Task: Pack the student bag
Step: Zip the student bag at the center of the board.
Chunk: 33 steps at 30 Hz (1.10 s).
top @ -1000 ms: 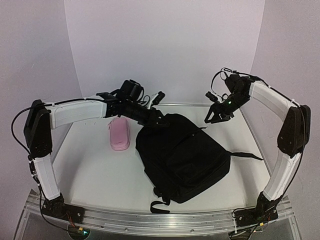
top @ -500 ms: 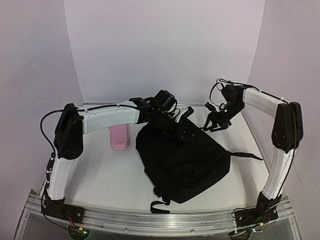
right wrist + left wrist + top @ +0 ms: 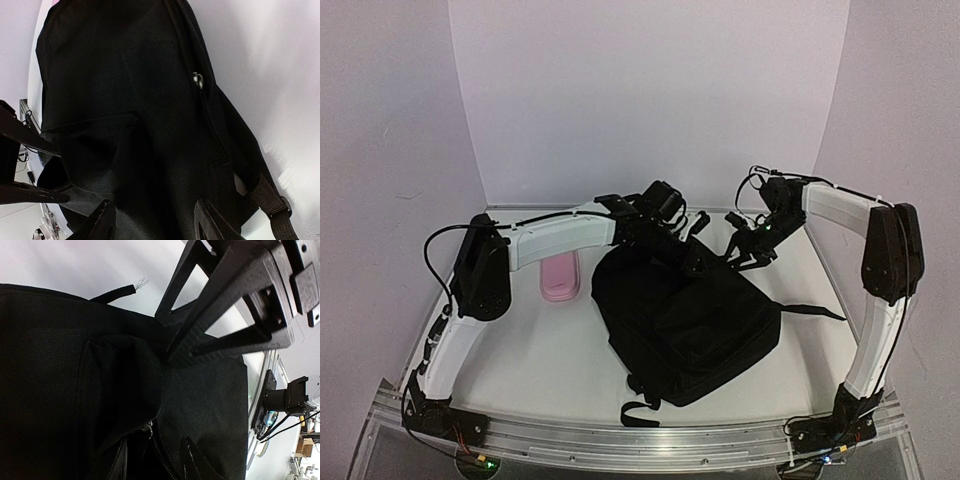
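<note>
The student bag [image 3: 690, 320] is a large black backpack lying flat in the middle of the table. Both grippers meet at its far top edge. My left gripper [image 3: 695, 262] reaches across from the left; its open jaws [image 3: 157, 462] straddle the zip line, with the metal zip slider [image 3: 146, 427] just ahead of them. My right gripper [image 3: 745, 250] comes in from the right; it stands open [image 3: 155, 222] over the bag's black fabric [image 3: 125, 100], nothing held. A second zip slider [image 3: 198, 80] shows farther along the bag. The right gripper's fingers [image 3: 225, 305] hover over the cloth in the left wrist view.
A pink pencil case [image 3: 560, 275] lies on the white table to the left of the bag, under the left forearm. A black strap [image 3: 810, 310] trails to the right of the bag, and a strap loop [image 3: 640, 410] sticks out at its near end.
The left arm has swung right, from beside the pencil case to the bag's top edge. The right gripper has dropped down and left to the same edge.
</note>
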{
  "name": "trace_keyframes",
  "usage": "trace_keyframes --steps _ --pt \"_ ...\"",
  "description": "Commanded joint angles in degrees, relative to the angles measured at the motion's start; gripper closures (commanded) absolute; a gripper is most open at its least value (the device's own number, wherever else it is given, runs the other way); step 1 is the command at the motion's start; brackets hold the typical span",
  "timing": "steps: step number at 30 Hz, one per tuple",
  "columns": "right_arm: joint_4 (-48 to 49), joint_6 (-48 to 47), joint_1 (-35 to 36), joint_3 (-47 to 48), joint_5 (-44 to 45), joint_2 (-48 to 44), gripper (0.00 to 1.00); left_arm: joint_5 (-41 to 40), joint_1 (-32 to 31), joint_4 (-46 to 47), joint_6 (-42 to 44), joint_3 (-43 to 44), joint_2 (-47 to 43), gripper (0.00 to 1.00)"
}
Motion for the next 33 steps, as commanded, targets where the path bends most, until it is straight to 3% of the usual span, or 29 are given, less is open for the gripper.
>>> trace_keyframes --steps 1,5,13,15,33 --pt "0.63 -0.19 1.31 -0.41 -2.64 1.16 0.49 -0.25 0.55 -0.90 -0.16 3.38 1.93 0.65" --pt "0.79 0.06 1.50 -0.14 -3.02 1.30 0.57 1.21 0.56 -0.34 -0.21 3.08 2.18 0.75" --pt "0.77 0.05 1.50 0.81 -0.38 1.35 1.00 0.18 0.56 1.02 1.30 -4.73 -4.74 0.95" --pt "0.87 0.19 1.53 0.94 0.41 1.35 1.00 -0.40 0.54 1.79 1.35 -7.18 -6.99 1.00" --pt "1.95 0.52 0.95 2.34 5.17 -0.31 1.00 -4.79 0.48 0.10 2.39 -25.80 -22.98 1.00"
